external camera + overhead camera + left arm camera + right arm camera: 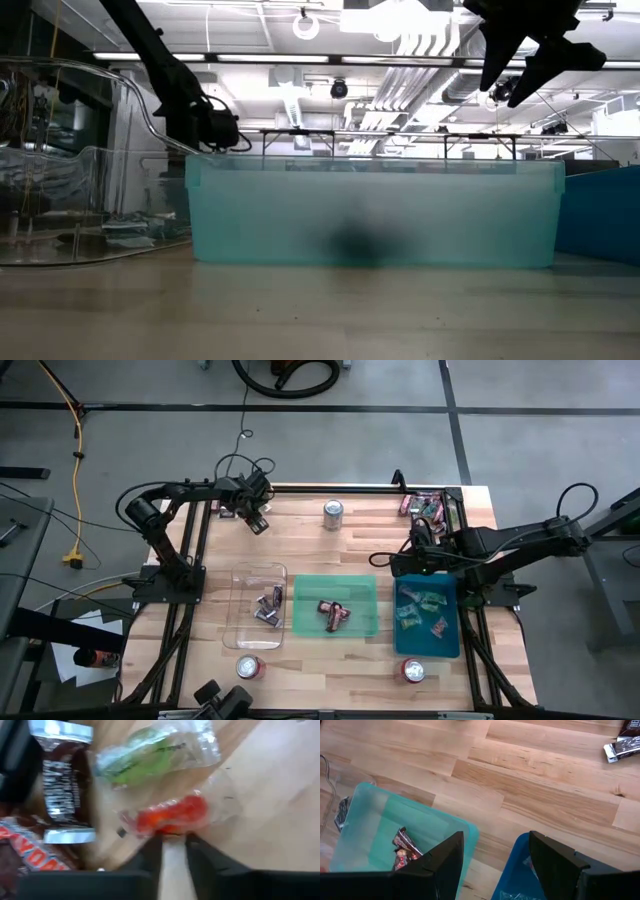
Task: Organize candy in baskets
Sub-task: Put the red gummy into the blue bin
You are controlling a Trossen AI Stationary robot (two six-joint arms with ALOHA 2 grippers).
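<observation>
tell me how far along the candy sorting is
Partly done. The clear plastic basket holds dark-wrapped sweets, the translucent green basket maroon ones, the teal-blue basket light green and pink ones. In hand: the left gripper, fingers closing, at a red clear-wrapped sweet in the far-left pile. The right gripper is open, empty. Left: both far-corner piles.

My desk (340, 550) is pale wood planking with a smooth, matt grain. On it sit three plastic baskets: one clear and glossy (243, 578), one translucent frosted green (362, 596), one opaque teal-blue (450, 644). The candy wrappers shine: crinkly clear film over a red sweet (172, 815) and a green one (145, 757), glossy brown foil on a bar (62, 790), beside shiny metal cans (333, 512).
</observation>
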